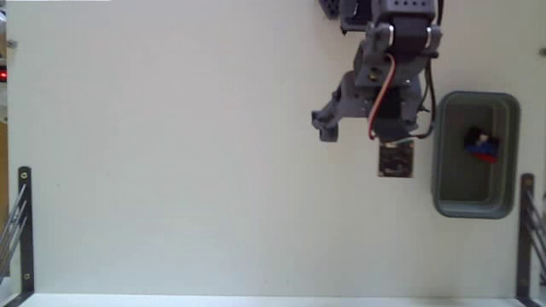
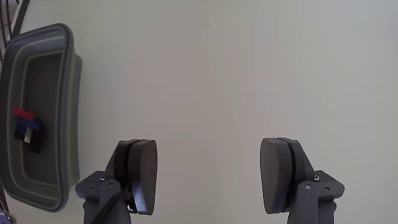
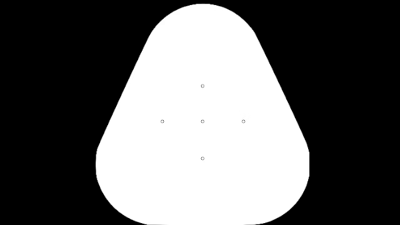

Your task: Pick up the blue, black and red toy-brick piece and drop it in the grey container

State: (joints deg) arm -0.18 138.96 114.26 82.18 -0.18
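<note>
Arm: enters the fixed view from the top edge, right of centre, and reaches down the picture.
Wrist: dark grey, with an orange-and-white cable looping along it.
Gripper [image 2: 208,177]: jaws spread wide in the wrist view, nothing between them.
Fingers [image 2: 142,171]: two dark pads, one at the left and one at the right, rising from the bottom edge.

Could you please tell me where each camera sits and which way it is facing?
Fixed view: above the white table, looking straight down; shows the arm.
Wrist view: rides on the arm, looking past the open gripper at the table.
Both show the grey container with the toy-brick piece inside.
</note>
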